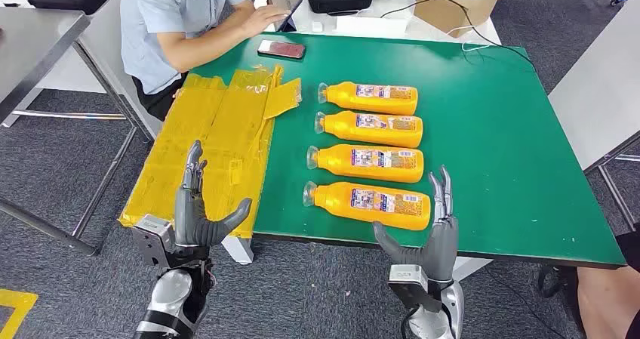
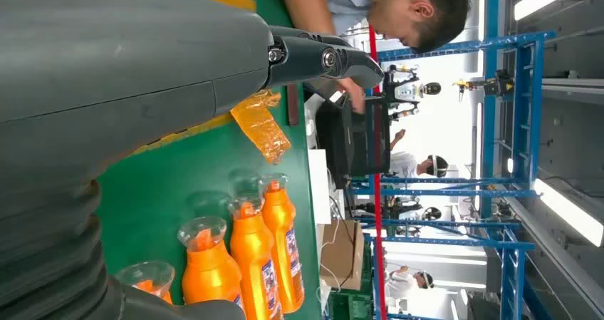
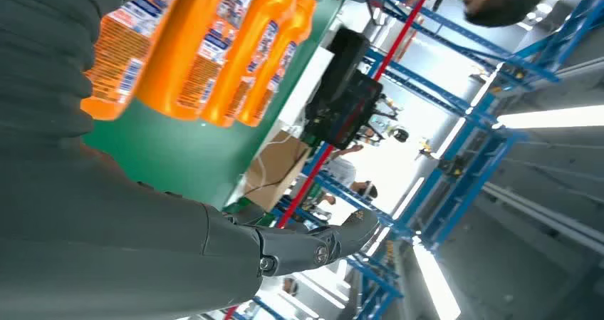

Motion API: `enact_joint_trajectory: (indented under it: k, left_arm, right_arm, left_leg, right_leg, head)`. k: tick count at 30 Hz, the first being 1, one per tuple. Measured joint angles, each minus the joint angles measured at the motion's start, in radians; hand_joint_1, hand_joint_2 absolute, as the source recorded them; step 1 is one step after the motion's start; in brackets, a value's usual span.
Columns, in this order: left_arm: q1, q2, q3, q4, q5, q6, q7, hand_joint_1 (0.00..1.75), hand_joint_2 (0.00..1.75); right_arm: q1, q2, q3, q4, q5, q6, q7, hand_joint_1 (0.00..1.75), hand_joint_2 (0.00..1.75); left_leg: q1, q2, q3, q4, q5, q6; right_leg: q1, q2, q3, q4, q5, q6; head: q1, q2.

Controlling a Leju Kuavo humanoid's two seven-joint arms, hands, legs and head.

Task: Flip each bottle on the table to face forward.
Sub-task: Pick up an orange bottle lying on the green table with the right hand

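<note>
Several orange bottles lie on their sides in a column on the green table (image 1: 498, 143), caps to the left and labels up: the nearest bottle (image 1: 370, 203), one behind it (image 1: 367, 162), a third (image 1: 370, 127) and the farthest (image 1: 370, 98). My left hand (image 1: 198, 214) is raised and open over the table's front left corner, above the yellow sheet. My right hand (image 1: 432, 233) is raised and open at the front edge, just right of the nearest bottle's base. The bottles (image 2: 249, 252) appear cap-first in the left wrist view and their labelled bodies (image 3: 206, 49) in the right wrist view.
A crumpled yellow taped sheet (image 1: 215, 143) covers the table's left side. A person in a blue shirt (image 1: 177, 22) sits at the far left corner with a tablet; a phone (image 1: 281, 49) lies nearby. A cardboard box (image 1: 456, 3) and black cases stand beyond the far edge.
</note>
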Motion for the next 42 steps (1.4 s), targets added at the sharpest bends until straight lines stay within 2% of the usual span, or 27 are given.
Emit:
enact_joint_trajectory:
  k: [5, 9, 14, 20, 29, 35, 42]
  left_arm:
    - [0.009, 0.000, 0.000, 0.000, 0.001, 0.001, -0.002, 0.00, 1.75]
    - [0.011, 0.000, 0.000, 0.000, -0.008, 0.011, -0.002, 0.00, 1.75]
    - [0.011, 0.000, 0.000, 0.005, -0.036, 0.027, 0.002, 0.00, 1.75]
    - [0.009, -0.002, -0.001, 0.013, -0.040, 0.030, 0.003, 0.00, 1.75]
    - [-0.001, -0.008, -0.011, 0.027, -0.041, 0.018, 0.007, 0.00, 1.75]
    - [-0.010, -0.008, -0.014, 0.039, -0.040, 0.013, 0.015, 0.00, 1.75]
    - [-0.014, -0.008, -0.013, 0.042, -0.040, 0.007, 0.017, 0.00, 1.75]
  right_arm:
    - [0.006, 0.000, -0.003, 0.003, 0.024, 0.001, 0.018, 0.00, 1.75]
    - [-0.018, -0.012, -0.004, 0.045, 0.163, 0.014, 0.126, 0.00, 1.75]
    - [-0.077, -0.044, -0.004, 0.127, 0.289, 0.021, 0.203, 0.00, 1.75]
    - [-0.133, -0.076, -0.007, 0.192, 0.348, 0.033, 0.253, 0.00, 1.75]
    - [-0.257, -0.132, -0.011, 0.320, 0.463, 0.115, 0.339, 0.00, 1.75]
    - [-0.300, -0.148, 0.005, 0.392, 0.558, 0.135, 0.436, 0.00, 1.75]
    - [-0.331, -0.163, 0.025, 0.475, 0.552, 0.218, 0.475, 0.00, 1.75]
  left_leg:
    - [0.000, 0.000, 0.000, 0.000, 0.000, 0.000]
    - [0.000, 0.000, 0.000, 0.000, 0.000, 0.000]
    - [0.000, 0.000, 0.000, 0.000, 0.000, 0.000]
    - [0.000, 0.000, 0.000, 0.000, 0.000, 0.000]
    - [0.000, 0.000, 0.000, 0.000, 0.001, 0.000]
    - [0.000, 0.000, 0.000, 0.000, 0.001, 0.000]
    - [0.000, -0.001, 0.000, 0.000, 0.001, 0.000]
  right_leg:
    - [0.000, 0.000, 0.000, 0.000, 0.000, 0.000]
    - [0.000, 0.000, 0.000, 0.000, 0.000, 0.000]
    - [-0.001, 0.000, 0.000, 0.000, 0.001, 0.001]
    - [0.000, 0.000, 0.000, 0.000, 0.001, 0.001]
    - [0.000, 0.000, 0.000, 0.000, 0.001, 0.001]
    - [0.000, 0.000, 0.000, 0.000, 0.001, 0.001]
    - [0.000, 0.000, 0.000, 0.000, 0.001, 0.001]
  head:
    - [0.000, 0.000]
    - [0.000, 0.000]
    - [0.000, 0.000]
    - [0.000, 0.000]
    - [0.000, 0.000]
    - [0.000, 0.000]
    - [0.000, 0.000]
